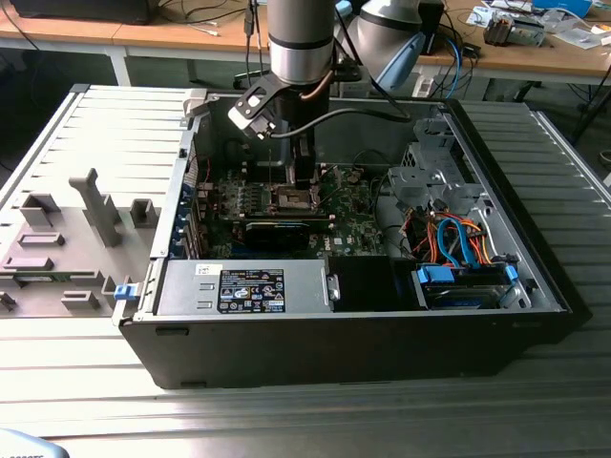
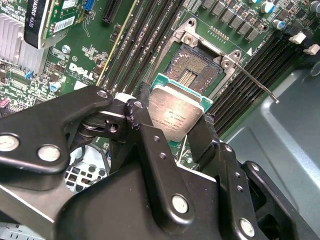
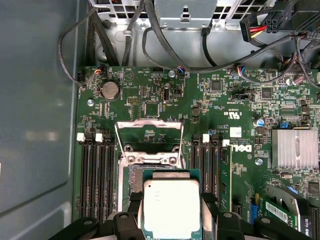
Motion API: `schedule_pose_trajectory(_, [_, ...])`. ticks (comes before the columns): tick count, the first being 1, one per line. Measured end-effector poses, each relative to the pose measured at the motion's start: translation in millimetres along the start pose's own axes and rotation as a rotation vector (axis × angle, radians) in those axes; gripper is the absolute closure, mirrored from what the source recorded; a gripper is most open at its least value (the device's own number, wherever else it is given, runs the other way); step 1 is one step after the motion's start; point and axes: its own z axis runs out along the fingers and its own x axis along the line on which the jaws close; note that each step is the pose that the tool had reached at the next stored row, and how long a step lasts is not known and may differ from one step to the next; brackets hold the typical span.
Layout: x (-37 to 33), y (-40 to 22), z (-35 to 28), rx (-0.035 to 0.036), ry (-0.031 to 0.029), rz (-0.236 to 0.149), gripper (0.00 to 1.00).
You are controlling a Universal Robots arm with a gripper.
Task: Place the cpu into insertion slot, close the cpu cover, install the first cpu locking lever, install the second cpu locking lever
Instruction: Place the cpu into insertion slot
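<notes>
My gripper [image 2: 176, 120] is shut on the cpu [image 2: 175, 112], a flat square chip with a dull silver top on a green edge, gripped on two opposite sides by black fingers [image 2: 142, 125]. In both wrist views the cpu [image 3: 171, 207] hangs just above the insertion slot [image 2: 197, 70], partly over it and tilted in the second wrist view. The cpu cover [image 3: 148, 131] stands swung up, with green board showing through its window. A thin locking lever [image 2: 255, 82] sticks out free beside the socket. In the exterior view the gripper [image 1: 304, 181] reaches down into the open computer case above the motherboard [image 1: 353, 215].
Long memory slots [image 3: 95, 180] flank the socket on both sides. A finned heat sink [image 3: 295, 148] and a black card [image 1: 277, 232] lie close by. Cables [image 3: 150, 35] and a drive cage [image 1: 430, 162] crowd the case; its walls [image 1: 334, 334] rise around the board.
</notes>
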Motion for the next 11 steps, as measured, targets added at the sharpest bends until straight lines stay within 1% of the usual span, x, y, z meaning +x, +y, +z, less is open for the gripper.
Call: schedule_pose_trajectory(11, [0.0,-1.2,1.3,0.0,0.0,0.0,0.45])
